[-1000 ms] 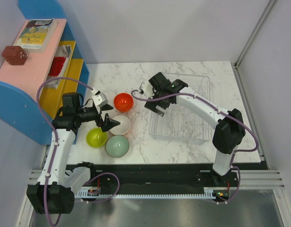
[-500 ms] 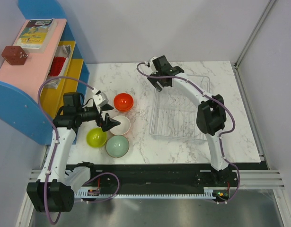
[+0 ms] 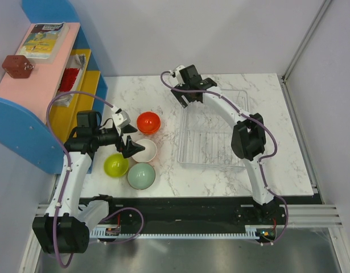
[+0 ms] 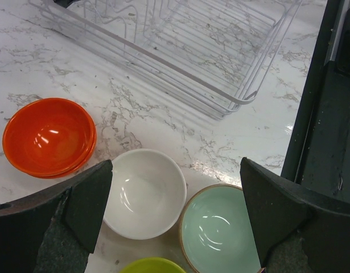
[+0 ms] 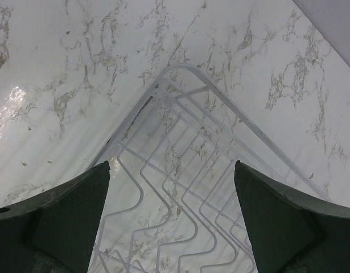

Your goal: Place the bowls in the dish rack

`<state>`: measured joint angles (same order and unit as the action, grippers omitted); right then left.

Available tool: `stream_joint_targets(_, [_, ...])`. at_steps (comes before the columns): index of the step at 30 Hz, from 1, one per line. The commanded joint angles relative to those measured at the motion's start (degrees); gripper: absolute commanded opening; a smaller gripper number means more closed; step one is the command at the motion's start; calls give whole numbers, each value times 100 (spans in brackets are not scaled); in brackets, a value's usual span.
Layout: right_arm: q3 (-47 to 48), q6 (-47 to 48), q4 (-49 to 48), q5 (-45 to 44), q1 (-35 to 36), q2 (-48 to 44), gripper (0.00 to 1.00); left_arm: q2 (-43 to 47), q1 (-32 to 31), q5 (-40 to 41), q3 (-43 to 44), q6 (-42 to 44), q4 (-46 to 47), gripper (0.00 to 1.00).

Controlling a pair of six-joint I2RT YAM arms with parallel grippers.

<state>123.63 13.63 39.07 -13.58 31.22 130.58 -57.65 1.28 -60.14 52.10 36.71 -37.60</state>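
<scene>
Top external: right gripper (image 3: 190,99) splayed over dish rack (image 3: 209,163)

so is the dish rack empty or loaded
Empty: the dish rack shows only bare ribs, and all visible bowls sit on the table left of it.

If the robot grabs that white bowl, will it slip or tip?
The white bowl shows bright glints, so it is probably glazed and slippery. Its rounded sides suggest it may rock if pushed at the rim. It looks rigid.
</scene>
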Motion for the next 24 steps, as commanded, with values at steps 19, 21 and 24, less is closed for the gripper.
stream_joint_targets(19, [592, -299, -602, -346, 367, 319, 98, -1, 30, -217, -59, 214, 51, 100])
stream_joint_targets(21, [557, -221, -602, -530, 323, 144, 98, 8, 30, -217, -68, 214, 51, 100])
stream_joint_targets(24, [259, 112, -567, -655, 305, -312, 98, 25, 30, -218, -68, 231, 52, 100])
